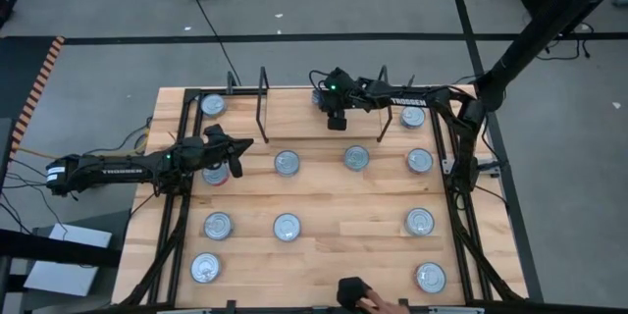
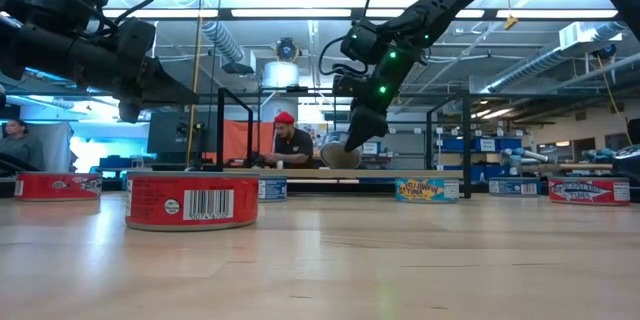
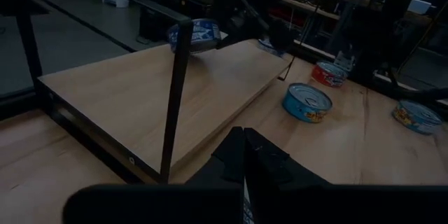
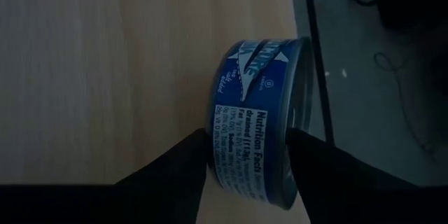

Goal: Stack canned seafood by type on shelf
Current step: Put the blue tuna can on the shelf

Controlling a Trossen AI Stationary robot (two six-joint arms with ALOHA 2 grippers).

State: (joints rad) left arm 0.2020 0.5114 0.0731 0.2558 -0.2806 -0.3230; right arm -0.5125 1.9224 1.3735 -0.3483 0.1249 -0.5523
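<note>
The shelf point(image 1: 314, 128) is a light wooden board at the table's far side, between black wire uprights point(image 1: 262, 108). My right gripper point(image 1: 337, 123) hangs over it, slanting down, shut on a blue-labelled can point(image 4: 255, 133), which also shows in the left wrist view point(image 3: 196, 35). Several more cans lie flat on the table, among them one with a silver lid point(image 1: 287, 163) and a red one point(image 1: 214, 173). My left gripper point(image 1: 235, 149) waits shut above that red can, at the table's left. My right gripper pinches the blue can between its two fingers, one on the bottom face point(image 4: 210, 161) and one on the lid's rim point(image 4: 290, 147). The fingers come slanting down from above. The can is tipped up on edge, low over the shelf board; whether it touches the board I cannot tell.
One can point(image 1: 212, 105) sits left of the shelf and another point(image 1: 413, 116) right of it. Cans stand in rows across the middle and near part of the table point(image 1: 324, 196). A red can point(image 2: 192, 200) is close to the low camera. A hand point(image 1: 358, 296) shows at the near edge.
</note>
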